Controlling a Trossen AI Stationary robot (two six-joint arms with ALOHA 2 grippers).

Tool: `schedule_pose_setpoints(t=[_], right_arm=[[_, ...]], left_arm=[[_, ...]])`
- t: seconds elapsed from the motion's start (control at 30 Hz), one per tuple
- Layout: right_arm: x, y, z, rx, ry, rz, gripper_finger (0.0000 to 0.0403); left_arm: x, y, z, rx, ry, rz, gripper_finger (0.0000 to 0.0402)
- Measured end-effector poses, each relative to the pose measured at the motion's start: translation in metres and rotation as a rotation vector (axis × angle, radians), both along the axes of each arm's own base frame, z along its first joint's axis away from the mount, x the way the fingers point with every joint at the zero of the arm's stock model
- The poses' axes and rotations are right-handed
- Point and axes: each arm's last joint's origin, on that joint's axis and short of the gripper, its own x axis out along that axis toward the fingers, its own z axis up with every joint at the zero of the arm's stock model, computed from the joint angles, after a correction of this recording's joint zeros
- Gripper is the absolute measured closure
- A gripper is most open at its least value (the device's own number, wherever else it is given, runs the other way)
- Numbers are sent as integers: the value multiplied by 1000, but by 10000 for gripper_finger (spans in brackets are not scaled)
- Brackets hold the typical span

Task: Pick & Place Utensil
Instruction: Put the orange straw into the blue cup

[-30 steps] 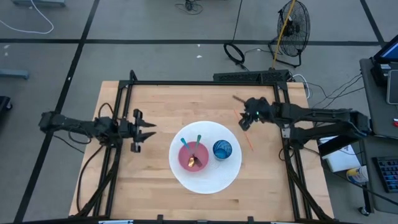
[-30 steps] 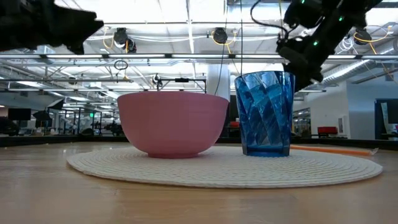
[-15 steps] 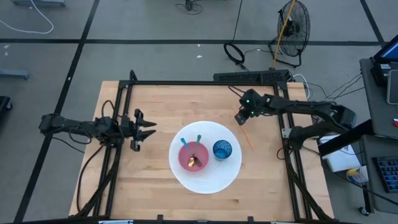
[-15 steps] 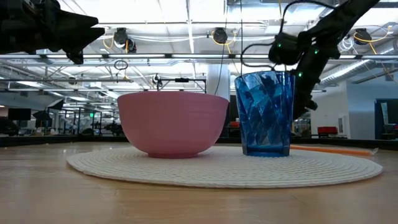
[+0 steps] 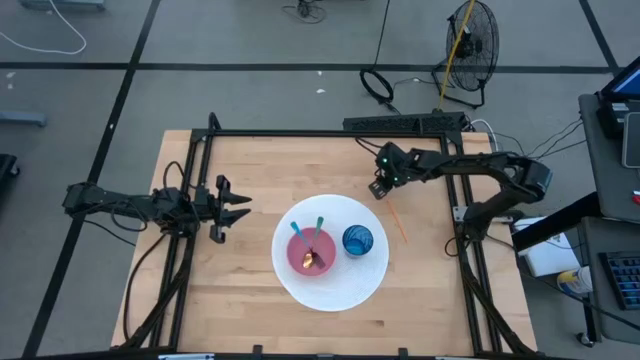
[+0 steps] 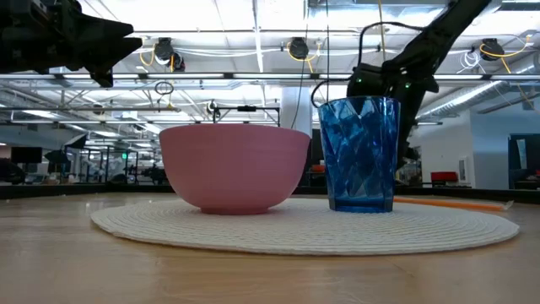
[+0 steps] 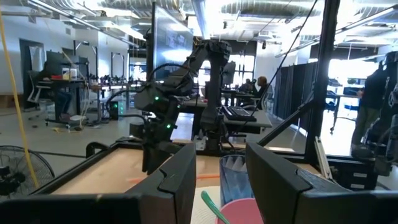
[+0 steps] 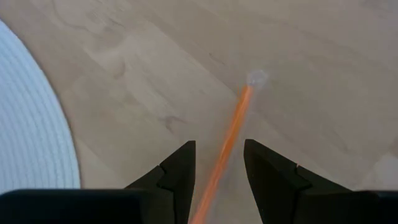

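right gripper (image 5: pixel 379 187) hangs over the bare wood of the light wooden table (image 5: pixel 250 170), from above, just past the far-right rim of the round white woven placemat (image 5: pixel 330 288), with the upper end of a thin orange utensil (image 5: pixel 397 221) right beneath it. that orange stick lies flat on the table beside the mat, slanting away from the gripper. on the mat sit a pink bowl (image 5: pixel 310 250) with a teal-handled utensil (image 5: pixel 319 228) and another stick in it, and a blue faceted plastic cup (image 5: pixel 357 240) just beside the bowl. left gripper (image 5: pixel 238 208) waits over the table's left side, fingers partly open, nothing in them.

from table height, the pink bowl (image 6: pixel 234 167) and blue cup (image 6: pixel 361 152) stand on the mat (image 6: pixel 304 226); the orange stick (image 6: pixel 451 203) shows as a low line behind the cup, and the right arm comes down behind the cup.

left wrist camera looks between its parted fingers (image 7: pixel 180 177) at the cup (image 7: pixel 234 179) and the other arm beyond.

right wrist camera looks down: its two dark fingers (image 8: pixel 180 168) stand apart on either side of the orange utensil (image 8: pixel 230 134), not closed on it, mat edge (image 8: pixel 31 137) alongside.
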Motion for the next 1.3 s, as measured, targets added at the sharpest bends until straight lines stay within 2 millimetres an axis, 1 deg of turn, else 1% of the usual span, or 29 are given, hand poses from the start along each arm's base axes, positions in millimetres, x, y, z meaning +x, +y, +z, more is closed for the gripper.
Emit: schedule_pose_setpoints(t=[0.2, 0.3, 0.43, 0.6, 0.67, 0.73, 1.0, 1.07, 1.2, 1.3], right_arm=[[5, -4, -12, 35, 97, -8, 273], [4, -3, -16, 54, 146, -14, 273], [2, -2, -16, 78, 179, -15, 273], [-1, 3, -17, 105, 241, -5, 275], [-4, 6, -18, 123, 270, 0, 284], [-6, 8, -18, 140, 296, 4, 301], [-12, 14, -19, 189, 364, 20, 391], [-13, 14, -19, 192, 373, 22, 395], [-14, 15, -20, 193, 382, 21, 388], [-13, 14, -20, 185, 379, 28, 394]], left_arm=[[1, 0, -3, 2, 27, -1, 256], [1, 0, -2, 2, 27, -1, 256], [1, 0, -3, 3, 28, -1, 256], [1, 0, -3, 9, 30, 0, 256], [1, 0, -3, 9, 30, 0, 256], [1, 0, -3, 10, 30, 0, 256], [1, 0, -4, 13, 43, 0, 256], [1, 0, -4, 13, 43, 0, 256], [1, 0, -4, 13, 43, 0, 256], [1, 0, -4, 13, 44, 0, 256]])
